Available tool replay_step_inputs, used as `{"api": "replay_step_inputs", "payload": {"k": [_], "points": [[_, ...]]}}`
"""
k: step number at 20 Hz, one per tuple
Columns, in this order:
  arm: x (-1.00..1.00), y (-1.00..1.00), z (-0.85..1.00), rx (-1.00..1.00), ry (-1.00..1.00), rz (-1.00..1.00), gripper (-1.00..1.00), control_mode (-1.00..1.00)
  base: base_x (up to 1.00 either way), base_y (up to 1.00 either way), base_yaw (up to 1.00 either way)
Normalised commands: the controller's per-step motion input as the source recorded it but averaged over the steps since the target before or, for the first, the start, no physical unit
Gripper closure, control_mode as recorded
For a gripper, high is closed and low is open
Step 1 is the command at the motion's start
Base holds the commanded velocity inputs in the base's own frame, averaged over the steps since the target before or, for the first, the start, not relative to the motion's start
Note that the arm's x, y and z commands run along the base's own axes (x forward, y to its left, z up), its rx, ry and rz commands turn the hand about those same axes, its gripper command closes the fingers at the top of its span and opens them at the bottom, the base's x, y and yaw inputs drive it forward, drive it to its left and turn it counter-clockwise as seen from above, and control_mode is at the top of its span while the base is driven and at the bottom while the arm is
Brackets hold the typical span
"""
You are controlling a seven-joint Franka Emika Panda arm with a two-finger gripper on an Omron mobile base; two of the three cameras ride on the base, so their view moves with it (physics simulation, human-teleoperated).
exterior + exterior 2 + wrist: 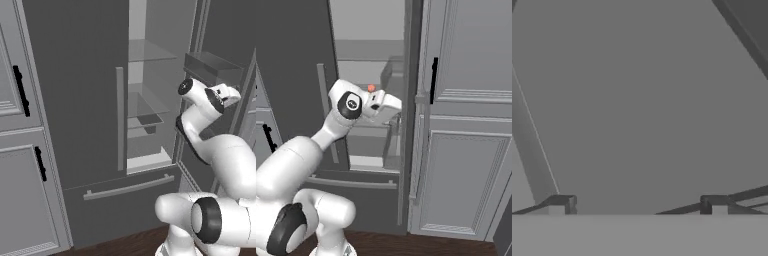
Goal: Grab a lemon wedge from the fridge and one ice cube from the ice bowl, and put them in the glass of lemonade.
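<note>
Fridge: tall dark grey double-door fridge (75,100), left door shut, right door swung open.
Left-door handle: long light grey vertical bar (120,119).
Interior: glass shelves (145,52) and pale walls exposed between the doors.
Door bin: dark tray (212,67) on the open door's inner face, just above the wrist.
Drawer: bottom drawer with horizontal bar handle (129,187), shut.
Gripper: two-finger gripper (637,205) beside the open door's inner face; dark fingertips (561,202) spread wide, nothing between.
Cabinets: pale panelled cabinets with black handles (434,80) flanking both sides.

No legible text (anywhere)
</note>
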Motion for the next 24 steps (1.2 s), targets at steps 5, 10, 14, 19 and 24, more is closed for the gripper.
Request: {"api": "replay_step_inputs", "payload": {"k": [5, 10, 14, 19, 24], "points": [[-0.07, -0.17, 0.00, 0.03, -0.18, 0.00, -1.00, -1.00, 0.00, 0.00, 0.00], [-0.55, 0.42, 0.19, 0.11, -0.35, 0.00, -1.00, -1.00, 0.00, 0.00, 0.00], [-0.41, 0.85, 0.46, 0.28, -0.44, 0.00, -1.00, -1.00, 0.00, 0.00, 0.00], [-0.08, 0.94, 0.24, 0.38, -0.17, 0.19, -1.00, -1.00, 0.00, 0.00, 0.00], [0.21, 0.86, -0.04, 0.40, 0.10, 0.59, -1.00, -1.00, 0.00, 0.00, 0.00]]}}
